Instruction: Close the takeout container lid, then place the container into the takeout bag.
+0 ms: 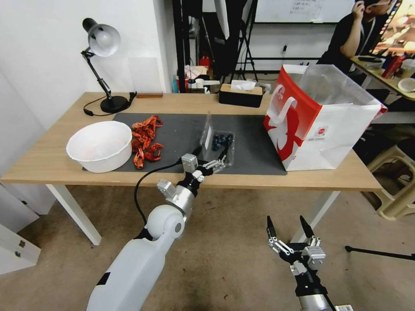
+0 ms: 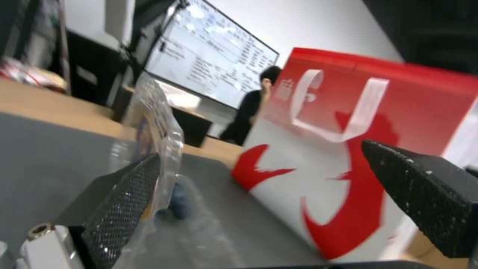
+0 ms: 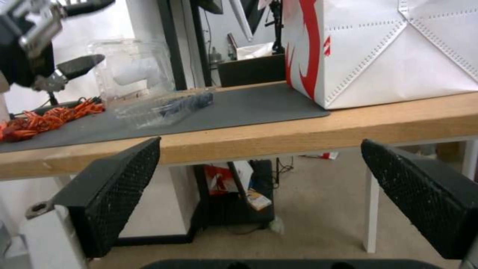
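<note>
Wooden table (image 1: 52,166) runs across the room in front of me, with a dark grey mat (image 1: 181,129) laid over its middle stretch and a desk lamp (image 1: 101,43) at its far left corner. On that mat, toward the near edge, sits the takeout container (image 1: 218,149), blueberries dark in its shallow base. Its lid (image 1: 206,131) stands nearly upright on the hinge, white label facing the left end of the table, so the box is plainly not closed yet.

I have my left gripper (image 1: 215,164) up at the near edge of the mat, right at the container's near side, fingers spread. In my left wrist view one finger (image 2: 127,201) lies against the clear plastic while the other is well clear; I'd judge I'm placed low and close so I can tip the lid over onto the base.

My right gripper (image 1: 288,231) is held just in front of the table's near edge, fingers wide apart and holding nothing, parked out of the way.

At the right end of the table the takeout bag (image 1: 322,121) stands upright, mouth open and liner showing, ready to receive the box. A white bowl (image 1: 100,146) and an orange tangle (image 1: 145,142) sit at the mat's left end, a black tissue box (image 1: 241,95) at the far edge.
</note>
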You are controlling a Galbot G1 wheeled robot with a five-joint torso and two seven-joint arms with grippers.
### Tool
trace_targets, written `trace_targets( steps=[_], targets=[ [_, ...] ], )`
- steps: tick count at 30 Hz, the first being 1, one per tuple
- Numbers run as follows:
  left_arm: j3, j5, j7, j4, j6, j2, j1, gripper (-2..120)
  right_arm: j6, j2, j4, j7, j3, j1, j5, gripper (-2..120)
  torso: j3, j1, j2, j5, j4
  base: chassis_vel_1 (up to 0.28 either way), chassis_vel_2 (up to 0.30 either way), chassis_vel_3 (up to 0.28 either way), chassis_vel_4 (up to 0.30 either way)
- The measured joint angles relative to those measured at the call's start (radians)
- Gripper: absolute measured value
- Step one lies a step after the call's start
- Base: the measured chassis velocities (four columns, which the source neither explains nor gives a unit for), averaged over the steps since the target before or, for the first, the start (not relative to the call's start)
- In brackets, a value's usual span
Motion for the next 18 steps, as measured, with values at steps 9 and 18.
trace_targets(
  steps=[9,18],
  targets=[
    [0.044,-0.174,-0.029,-0.029,0.090,-0.001,-0.051,100,0.001,0.002,0.001,0.001,0.006,-0.006,-0.001,100,0.000,0.000,0.000,0.0001,-0.0001,0.000,0.000,0.000,0.000],
    [0.084,-0.393,-0.167,-0.001,0.221,-0.023,-0.148,100,0.006,0.006,0.004,0.002,0.015,-0.014,-0.002,100,0.000,0.000,0.000,0.0000,-0.0001,0.000,0.000,0.000,0.000]
  ],
)
